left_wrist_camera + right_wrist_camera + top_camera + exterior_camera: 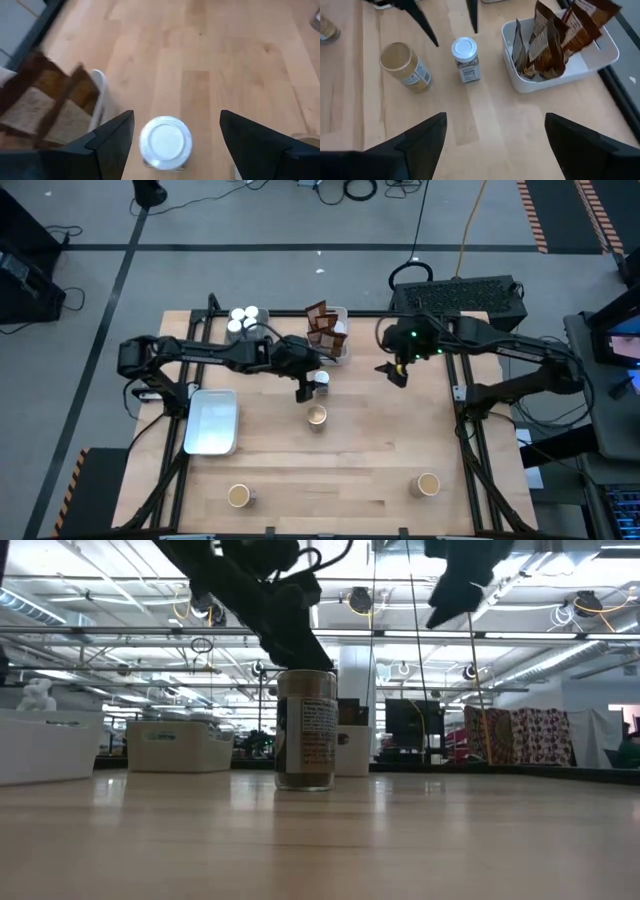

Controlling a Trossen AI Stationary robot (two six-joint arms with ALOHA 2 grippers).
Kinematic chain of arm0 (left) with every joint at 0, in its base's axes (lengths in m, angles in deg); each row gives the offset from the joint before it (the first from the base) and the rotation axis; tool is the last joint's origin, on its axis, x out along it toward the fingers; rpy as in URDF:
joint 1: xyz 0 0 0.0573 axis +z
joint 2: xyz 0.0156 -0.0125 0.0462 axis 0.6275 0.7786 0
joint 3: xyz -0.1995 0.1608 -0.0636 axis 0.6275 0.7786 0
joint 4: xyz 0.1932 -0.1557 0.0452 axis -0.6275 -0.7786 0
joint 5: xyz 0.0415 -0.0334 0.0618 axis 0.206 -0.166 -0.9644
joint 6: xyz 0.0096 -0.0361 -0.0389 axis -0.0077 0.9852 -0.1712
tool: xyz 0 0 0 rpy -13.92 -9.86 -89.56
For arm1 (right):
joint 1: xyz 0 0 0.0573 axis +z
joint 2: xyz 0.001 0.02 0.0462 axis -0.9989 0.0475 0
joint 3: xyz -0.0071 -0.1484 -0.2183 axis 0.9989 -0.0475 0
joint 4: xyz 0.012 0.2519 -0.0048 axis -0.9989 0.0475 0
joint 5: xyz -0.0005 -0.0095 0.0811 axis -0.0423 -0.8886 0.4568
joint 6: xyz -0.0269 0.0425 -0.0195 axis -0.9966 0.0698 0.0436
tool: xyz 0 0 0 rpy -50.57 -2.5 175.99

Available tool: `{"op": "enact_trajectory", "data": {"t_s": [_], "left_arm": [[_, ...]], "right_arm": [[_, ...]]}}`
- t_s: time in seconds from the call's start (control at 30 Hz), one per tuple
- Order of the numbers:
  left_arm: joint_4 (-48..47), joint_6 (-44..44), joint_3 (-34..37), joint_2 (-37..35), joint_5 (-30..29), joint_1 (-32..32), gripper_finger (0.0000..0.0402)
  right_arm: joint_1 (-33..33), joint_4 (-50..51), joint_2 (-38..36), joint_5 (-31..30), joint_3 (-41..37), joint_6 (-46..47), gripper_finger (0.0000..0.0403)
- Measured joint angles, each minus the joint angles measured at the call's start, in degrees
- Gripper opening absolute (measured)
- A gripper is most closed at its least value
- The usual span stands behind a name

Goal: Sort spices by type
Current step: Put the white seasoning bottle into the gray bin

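White-topped jar [320, 379] standing upright on the table [360, 470], just beside the tray of brown packets [324, 330] — and the left gripper [305, 390] is right over it, jaws spread wide, one finger to each side of the lid in the left wrist view, nothing grasped yet. That looks like a lineup for an angled pick. A tan-topped jar [317, 416] sits close by toward the near edge, so the descent needs to stay clean of it. Where would the jar go? Likely to the cluster of white-topped jars [243, 318] at the far left corner — same kind together. Two more tan-topped jars [238, 496] [428, 484] wait well apart near the front edge, and an empty-looking pale tray [211, 422] lies at the left. The right gripper [393, 371] hovers off to the right, jaws released, holding nothing.
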Motion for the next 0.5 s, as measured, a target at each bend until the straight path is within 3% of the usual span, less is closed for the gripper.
{"op": "enact_trajectory", "data": {"t_s": [0.3, 0.5], "left_arm": [[3.2, 0.0, 0.0, 4.8, 1.9, -0.1, 0.0296], [4.0, -0.1, -0.1, 7.0, 1.9, 0.0, 0.0296]], "right_arm": [[0.0, -9.1, -10.0, 0.4, -13.9, 9.1, 0.0320], [0.0, -13.5, -14.0, 0.4, -18.0, 11.4, 0.0320]]}}
